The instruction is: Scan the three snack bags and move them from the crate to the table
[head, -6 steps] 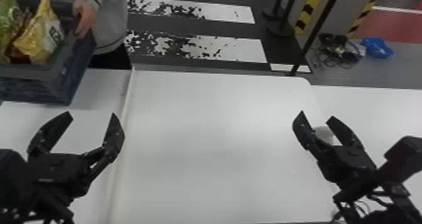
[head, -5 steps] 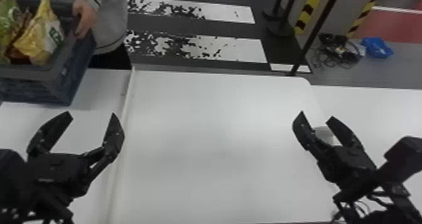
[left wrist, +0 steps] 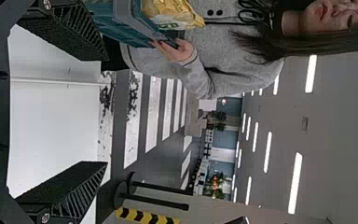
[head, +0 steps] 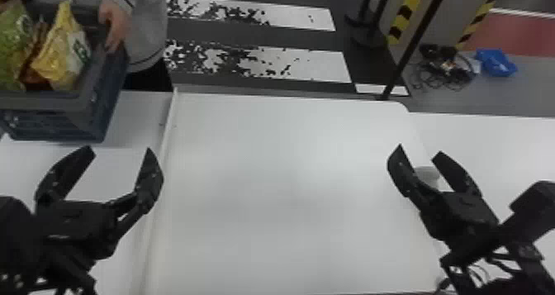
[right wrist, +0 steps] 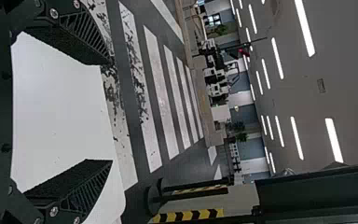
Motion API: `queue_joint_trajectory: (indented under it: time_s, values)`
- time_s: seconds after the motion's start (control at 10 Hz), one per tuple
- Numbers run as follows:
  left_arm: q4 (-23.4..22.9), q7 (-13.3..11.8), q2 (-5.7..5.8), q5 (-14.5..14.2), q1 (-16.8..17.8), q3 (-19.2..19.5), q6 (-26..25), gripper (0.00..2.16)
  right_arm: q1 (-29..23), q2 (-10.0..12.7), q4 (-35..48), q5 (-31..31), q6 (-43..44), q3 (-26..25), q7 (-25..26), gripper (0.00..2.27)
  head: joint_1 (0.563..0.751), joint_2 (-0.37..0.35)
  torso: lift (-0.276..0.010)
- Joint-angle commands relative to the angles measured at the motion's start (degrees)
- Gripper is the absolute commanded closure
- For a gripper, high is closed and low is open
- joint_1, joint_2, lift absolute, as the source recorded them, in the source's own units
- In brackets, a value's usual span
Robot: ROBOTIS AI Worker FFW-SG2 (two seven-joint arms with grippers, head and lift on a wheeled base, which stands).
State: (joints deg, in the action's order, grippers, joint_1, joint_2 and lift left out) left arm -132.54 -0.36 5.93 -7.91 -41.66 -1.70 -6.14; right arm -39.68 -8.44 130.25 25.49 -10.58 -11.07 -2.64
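Observation:
My left gripper (head: 120, 150) is open over the white table (head: 289, 191), in front of the crate; the left wrist view shows this gripper (left wrist: 106, 112) with nothing between its fingers. At the far left of the head view stands the blue-grey crate (head: 53, 122), a person's hand on its rim. Upright inside are a yellow snack bag (head: 62, 54), a green snack bag (head: 14, 46) and a reddish-brown bag (head: 31, 77) partly hidden between them. On the right side, my right gripper (head: 419, 149) is open and holds nothing, as the right wrist view of this gripper (right wrist: 111, 112) also shows.
A small whitish round object (head: 427, 175) is behind the right gripper's fingers. Along the table's left part runs a raised white edge (head: 167, 137). Past the far edge stand a dark post (head: 413, 46) and striped barriers, with cables and a blue item (head: 495, 63) on the floor.

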Motion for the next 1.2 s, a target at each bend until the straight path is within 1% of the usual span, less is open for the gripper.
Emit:
queue_joint_trajectory:
  time_s: [0.0, 0.4, 0.6, 1.1]
  values:
    - [0.0, -0.08, 0.05, 0.0, 0.0, 0.03, 0.2, 0.08, -0.22, 0.0, 0.0, 0.0, 0.25, 0.17, 0.0, 0.15, 0.695, -0.132, -0.062]
    - [0.27, -0.43, 0.14, 0.0, 0.0, 0.11, 0.2, 0.09, -0.49, 0.0, 0.18, 0.0, 0.43, 0.52, 0.0, 0.15, 0.695, -0.128, -0.062]
    - [0.27, -1.39, 0.05, -0.26, 0.0, 0.55, 0.2, 0.08, -0.49, 0.0, 0.18, 0.0, 0.43, 0.61, 0.0, 0.15, 0.695, -0.127, -0.062]
    - [0.62, -1.57, -0.04, -0.53, 0.44, 0.91, 0.2, 0.08, -1.1, 0.0, 0.18, 0.0, 1.13, 1.05, 0.0, 0.15, 0.695, -0.12, -0.062]
